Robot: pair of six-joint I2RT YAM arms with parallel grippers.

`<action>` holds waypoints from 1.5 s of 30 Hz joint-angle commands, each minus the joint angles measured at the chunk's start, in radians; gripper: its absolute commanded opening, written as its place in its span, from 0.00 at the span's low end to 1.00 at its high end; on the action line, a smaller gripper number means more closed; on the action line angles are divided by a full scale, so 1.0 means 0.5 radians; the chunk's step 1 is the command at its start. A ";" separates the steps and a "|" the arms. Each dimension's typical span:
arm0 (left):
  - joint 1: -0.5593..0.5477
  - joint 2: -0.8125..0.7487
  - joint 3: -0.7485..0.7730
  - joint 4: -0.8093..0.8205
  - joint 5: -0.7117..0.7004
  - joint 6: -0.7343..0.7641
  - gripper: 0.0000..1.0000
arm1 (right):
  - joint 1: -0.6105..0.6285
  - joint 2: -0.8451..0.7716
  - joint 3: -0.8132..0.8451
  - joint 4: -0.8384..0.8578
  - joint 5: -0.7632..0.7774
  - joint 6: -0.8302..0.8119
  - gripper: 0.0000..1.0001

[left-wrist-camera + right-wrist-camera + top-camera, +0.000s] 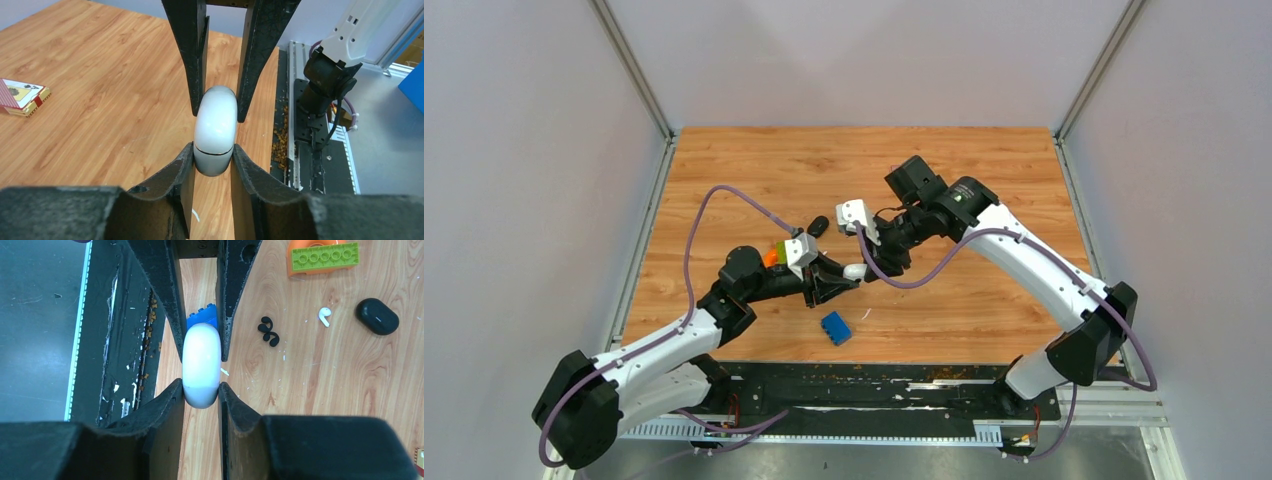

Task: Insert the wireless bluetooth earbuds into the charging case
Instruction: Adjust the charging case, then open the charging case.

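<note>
Wooden table [984,180], grey walls [524,150], gripped case [855,271]

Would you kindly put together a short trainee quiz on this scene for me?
1. True or false: the left gripper and the right gripper both clamp the white charging case.
2. The white charging case is: A wide open, B closed, C missing its lid.
3. Which lies nearer the black charging case: the white earbud or the black earbuds?
Key: 1 true; 2 B; 3 the white earbud.
</note>
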 commanded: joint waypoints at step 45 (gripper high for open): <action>-0.040 0.011 -0.059 0.234 0.109 0.101 0.00 | -0.188 0.209 0.301 0.146 -0.401 0.619 0.49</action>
